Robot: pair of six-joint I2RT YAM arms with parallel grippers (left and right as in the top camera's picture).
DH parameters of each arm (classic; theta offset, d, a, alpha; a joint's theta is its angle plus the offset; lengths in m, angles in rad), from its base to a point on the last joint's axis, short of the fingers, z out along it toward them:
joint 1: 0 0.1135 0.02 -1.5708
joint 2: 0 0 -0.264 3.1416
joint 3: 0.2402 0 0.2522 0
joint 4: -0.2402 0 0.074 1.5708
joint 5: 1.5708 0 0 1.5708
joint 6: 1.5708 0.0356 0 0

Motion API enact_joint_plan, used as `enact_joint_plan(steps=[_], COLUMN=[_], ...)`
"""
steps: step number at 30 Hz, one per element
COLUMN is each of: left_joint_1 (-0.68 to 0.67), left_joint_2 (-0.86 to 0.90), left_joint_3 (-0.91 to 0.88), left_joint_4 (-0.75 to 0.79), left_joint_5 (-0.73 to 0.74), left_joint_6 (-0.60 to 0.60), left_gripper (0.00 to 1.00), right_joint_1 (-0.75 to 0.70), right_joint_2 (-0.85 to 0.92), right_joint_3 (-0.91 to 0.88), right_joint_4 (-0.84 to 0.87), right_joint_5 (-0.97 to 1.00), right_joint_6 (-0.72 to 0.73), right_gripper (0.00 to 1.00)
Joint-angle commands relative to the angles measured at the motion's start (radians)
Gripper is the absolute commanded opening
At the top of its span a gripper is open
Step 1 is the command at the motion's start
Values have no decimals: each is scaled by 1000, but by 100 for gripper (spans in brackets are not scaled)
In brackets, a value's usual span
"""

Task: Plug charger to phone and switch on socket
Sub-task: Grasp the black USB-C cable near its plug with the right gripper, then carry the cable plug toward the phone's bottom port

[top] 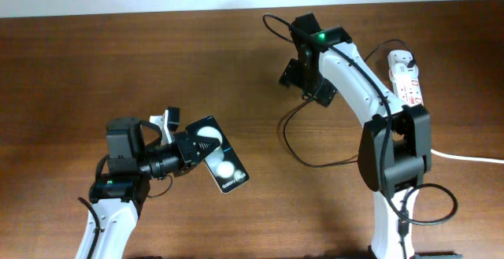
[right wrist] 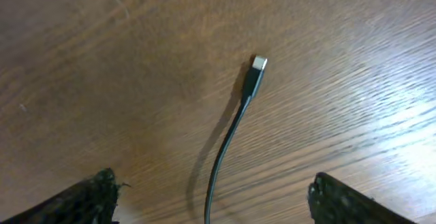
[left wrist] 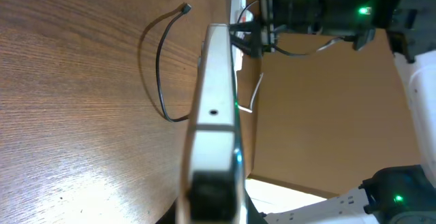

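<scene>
Holding the phone (top: 219, 155) pinched edgewise in my left gripper (top: 187, 147). My right gripper (right wrist: 212, 183) hangs with fingers spread above the charger (right wrist: 252, 84) tip, right of the phone. I see the socket (top: 405, 74) farther right.

The brown wooden table (top: 79, 70) shows fine darker grain streaks. The glossy black rectangular smartphone (top: 220, 155) carries white round shapes and tiny white text at 1 end; its edge looks silver-grey. The long thin black cable (right wrist: 253, 80) ends in a pale silvery tip. The white elongated plastic power strip (top: 405, 76) bears small red marks, and its thick cord (top: 472, 158) is white. The white-and-black robot arms (top: 354, 72) show small green lights.
</scene>
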Motion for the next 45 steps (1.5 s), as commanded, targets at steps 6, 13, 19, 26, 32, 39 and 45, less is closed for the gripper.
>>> enact_joint_plan(steps=[6,13,19,26,32,39,45], left_joint_1=[2,2,2,2,-28,-100,-101], left_joint_2=[-4,-4,-4,217,349,349,349], left_joint_3=[7,7,7,7,7,7,7], left_joint_4=[9,9,12,417,906,1020,1051], left_joint_5=[22,26,31,276,326,333,318], left_joint_6=[16,16,16,-57,-383,-490,-499], left_gripper=[0,0,0,0,0,0,0], right_joint_1=[3,2,1,2,4,121,463], right_joint_2=[103,103,-72,-707,-1083,-1453,-1333], right_joint_3=[-136,-181,-108,-108,-211,-915,-1022], right_joint_4=[96,137,14,-290,-441,-45,251], right_joint_5=[-80,-88,-97,-115,-269,-607,-460], right_joint_6=[18,-39,-346,-448,-549,-534,-410], right_gripper=[65,4,4,4,4,4,4])
